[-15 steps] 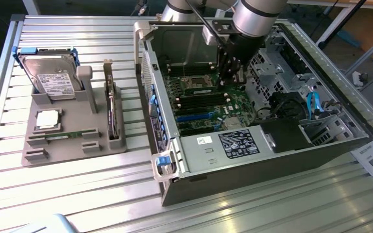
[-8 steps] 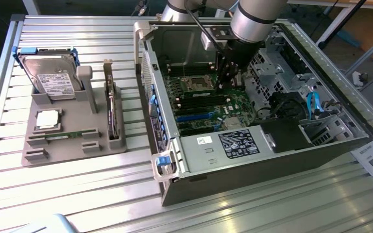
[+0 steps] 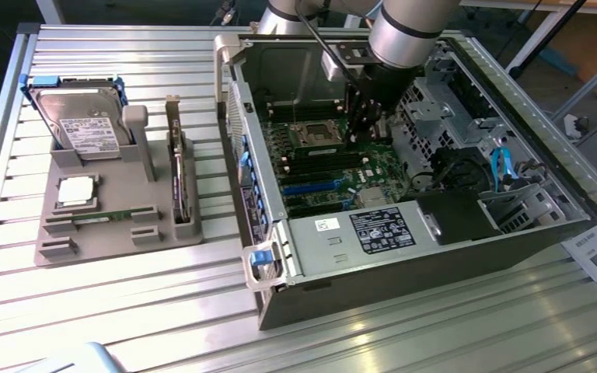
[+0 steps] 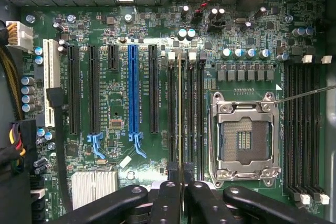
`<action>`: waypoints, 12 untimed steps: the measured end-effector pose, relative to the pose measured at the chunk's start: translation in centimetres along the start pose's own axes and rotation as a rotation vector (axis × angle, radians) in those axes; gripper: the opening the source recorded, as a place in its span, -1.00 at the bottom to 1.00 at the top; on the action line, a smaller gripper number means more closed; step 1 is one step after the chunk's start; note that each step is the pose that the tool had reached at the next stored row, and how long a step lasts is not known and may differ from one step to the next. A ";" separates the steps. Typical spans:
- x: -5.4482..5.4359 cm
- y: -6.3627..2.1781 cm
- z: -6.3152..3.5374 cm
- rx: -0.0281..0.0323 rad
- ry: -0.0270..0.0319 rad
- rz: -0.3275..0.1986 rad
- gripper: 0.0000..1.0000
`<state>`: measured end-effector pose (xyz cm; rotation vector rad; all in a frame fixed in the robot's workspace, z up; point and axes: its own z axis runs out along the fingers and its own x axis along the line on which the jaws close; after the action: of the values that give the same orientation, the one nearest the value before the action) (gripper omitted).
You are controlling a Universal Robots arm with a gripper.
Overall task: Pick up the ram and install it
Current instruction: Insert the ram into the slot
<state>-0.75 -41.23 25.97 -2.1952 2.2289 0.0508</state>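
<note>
Clamping the ram (image 4: pixel 180 108) edge-on between narrowed fingers, the gripper (image 4: pixel 180 183) hangs inside the computer case (image 3: pixel 314 256), upper centre of the exterior view. The stick's long axis runs parallel to the memory slots (image 4: pixel 192 119) beside the processor socket (image 4: pixel 244 137).

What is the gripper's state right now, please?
Gripper: closed on the ram, which it holds edge-on above the memory slots.
</note>
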 end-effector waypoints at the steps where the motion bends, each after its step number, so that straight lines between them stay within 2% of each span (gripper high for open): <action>1: 0.0 0.00 0.00 0.0000 0.0000 0.000 -0.76; 12: 0.0 -0.02 0.98 0.0000 -0.0010 0.000 -0.76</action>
<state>-0.75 -41.23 24.99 -2.1948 2.2283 0.0519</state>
